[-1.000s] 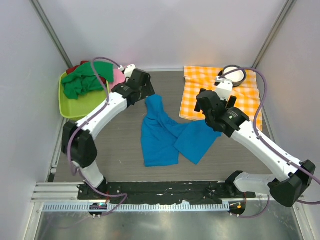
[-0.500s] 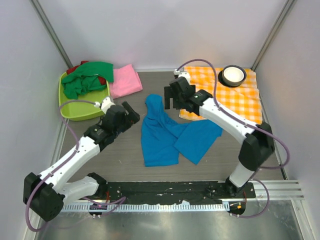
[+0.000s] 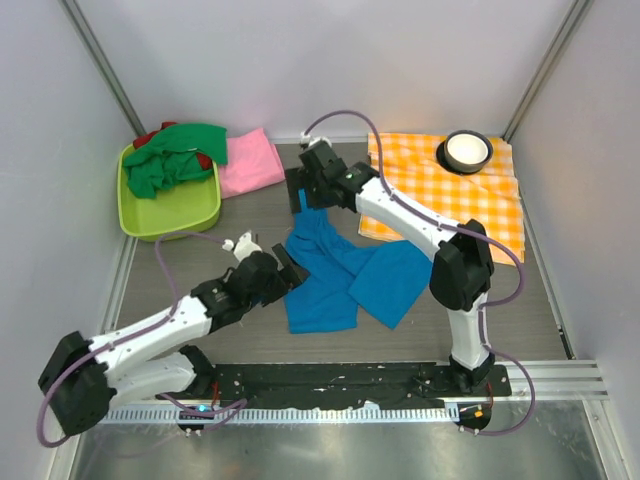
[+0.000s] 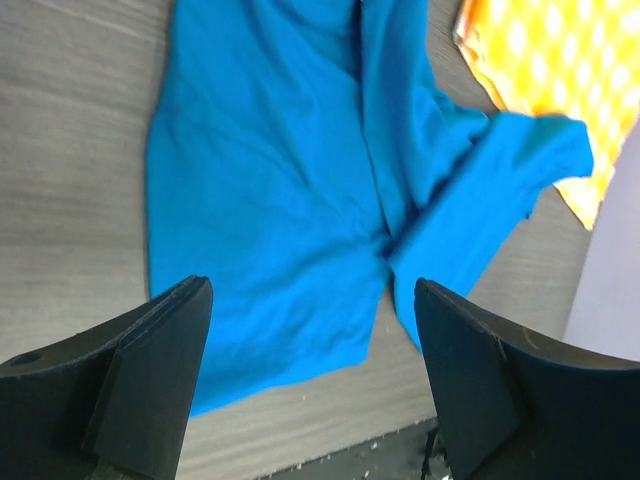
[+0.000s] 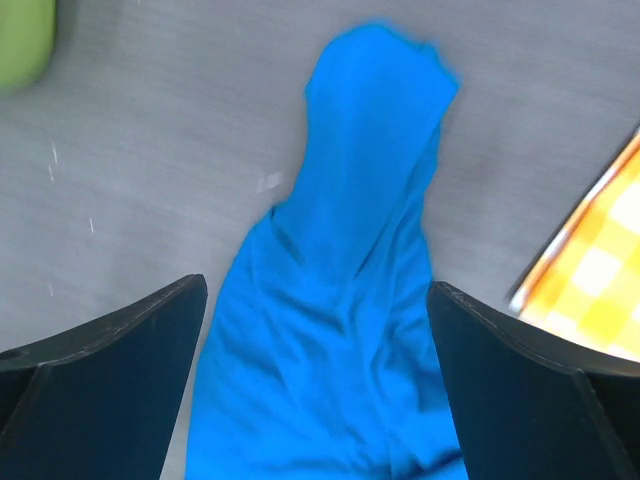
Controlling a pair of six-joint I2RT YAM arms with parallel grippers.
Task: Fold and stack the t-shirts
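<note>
Top external, left to right: bin [image 3: 160, 215] is sitting far left with the green tee [image 3: 172, 158] bunched on top. The red tee [image 3: 150, 137] is peeking out under it at the back. Pink tee [image 3: 252, 163] is lying folded on the table [image 3: 200, 290], just beside the bin's right side. Left gripper [image 3: 288, 268] is hanging at the left edge of the blue tee [image 3: 335, 280], with its arm lying low across the near-left table. Blue tee is lying crumpled and half spread mid-table, its narrow end pointing far and its right tip reaching the near edge of the checked cloth [image 3: 470, 200]. Right gripper [image 3: 298, 188] is hanging over that narrow far end. Bowl [image 3: 467, 150] is sitting at the cloth's far edge.

Left wrist: fingers [image 4: 150, 370] are standing wide apart with nothing between them, and the tee's body is lying spread below.

Right wrist: fingers [image 5: 110, 390] are also standing wide with nothing gripped, and the tee's narrow end is lying centred under the gap.

Neither gripper is touching fabric.
</note>
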